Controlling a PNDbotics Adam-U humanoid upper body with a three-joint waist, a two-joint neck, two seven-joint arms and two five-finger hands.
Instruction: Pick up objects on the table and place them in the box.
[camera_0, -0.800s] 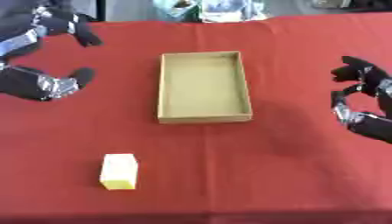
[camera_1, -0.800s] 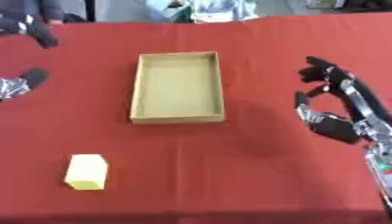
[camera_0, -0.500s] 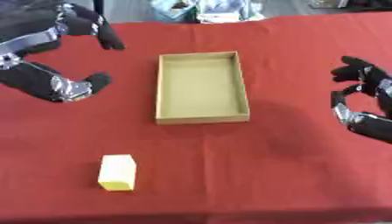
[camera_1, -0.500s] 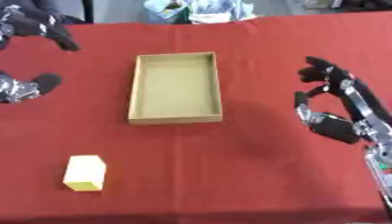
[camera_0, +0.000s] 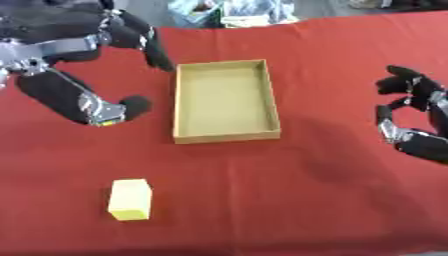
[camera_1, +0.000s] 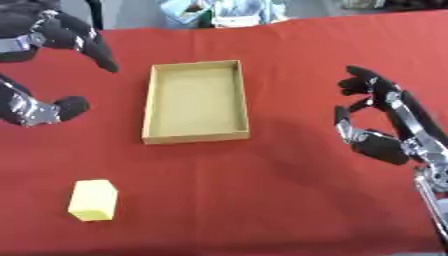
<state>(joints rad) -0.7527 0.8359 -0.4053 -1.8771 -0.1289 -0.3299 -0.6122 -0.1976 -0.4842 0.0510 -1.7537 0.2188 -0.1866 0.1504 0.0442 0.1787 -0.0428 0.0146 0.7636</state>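
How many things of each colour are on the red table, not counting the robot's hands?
Yellow: 1, the yellow block, lying near the front left of the table.
Tan: 1, the open cardboard box, with nothing in it.
Total: 2 things on the red tablecloth.

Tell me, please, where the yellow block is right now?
The yellow block lies on the red table, near its front-left, below the open box.
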